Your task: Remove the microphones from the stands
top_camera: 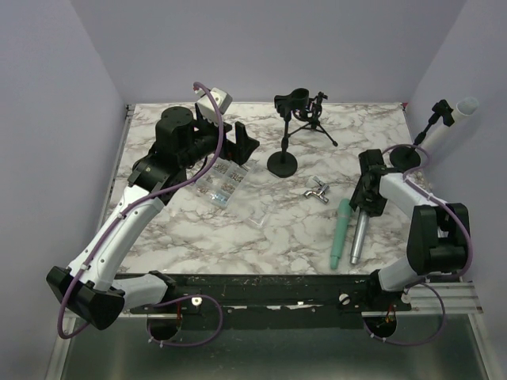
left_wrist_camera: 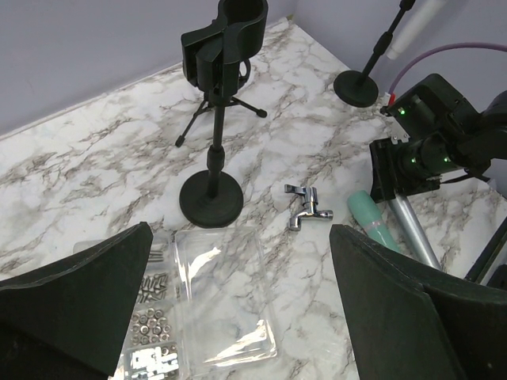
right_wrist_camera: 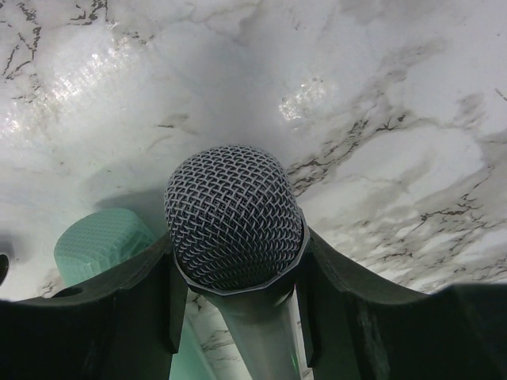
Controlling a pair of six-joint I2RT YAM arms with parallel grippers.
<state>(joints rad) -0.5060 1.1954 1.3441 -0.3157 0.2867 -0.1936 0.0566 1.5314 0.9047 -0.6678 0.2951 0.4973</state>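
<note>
A grey microphone [right_wrist_camera: 234, 218] with a mesh head lies on the marble table, handle [top_camera: 357, 237] toward the near edge. My right gripper [right_wrist_camera: 238, 261] is shut on it just below the head, low over the table [top_camera: 366, 198]. A black round-base stand [top_camera: 285, 142] in the middle holds an empty clip [left_wrist_camera: 230, 36]. At the far right, a second stand [top_camera: 420, 142] carries a white microphone [top_camera: 459, 111]. My left gripper [left_wrist_camera: 238, 317] is open, hovering above a clear plastic box [left_wrist_camera: 214, 293], far from the second stand.
A green microphone [top_camera: 341, 229] lies right beside the grey one. A small chrome tap fitting [top_camera: 317, 190] rests between the stand and the microphones. A black tripod stand [top_camera: 315, 119] is behind the middle stand. The clear box [top_camera: 226, 184] holds screws and nuts.
</note>
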